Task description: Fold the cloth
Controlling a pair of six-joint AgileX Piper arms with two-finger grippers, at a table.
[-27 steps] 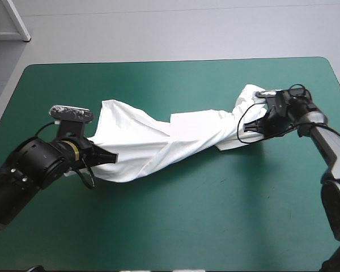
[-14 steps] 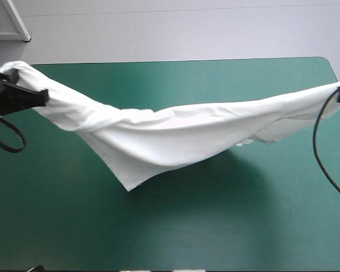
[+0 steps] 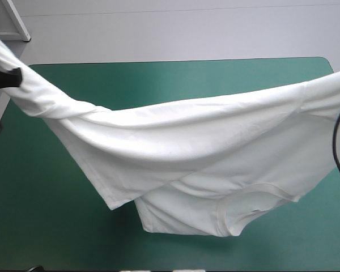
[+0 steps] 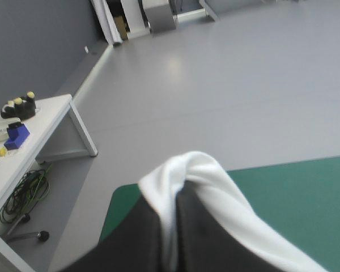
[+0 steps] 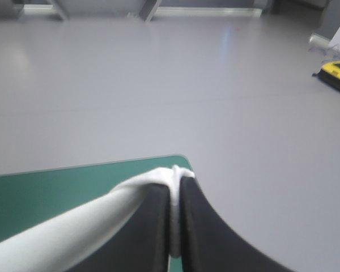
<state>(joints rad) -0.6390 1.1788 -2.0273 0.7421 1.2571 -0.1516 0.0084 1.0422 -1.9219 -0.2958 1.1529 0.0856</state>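
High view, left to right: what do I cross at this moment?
The left jaws, shut on one end of the T-shirt → its sagging body → the neckband → its other end, running off the right edge.

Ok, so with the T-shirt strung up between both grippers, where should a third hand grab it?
Probably the free pointed corner of the T-shirt, on the side of the left gripper. Come from the near edge of the table and pinch across the tip: it droops as a loose flap, while the upper edge is stretched across to the right gripper.
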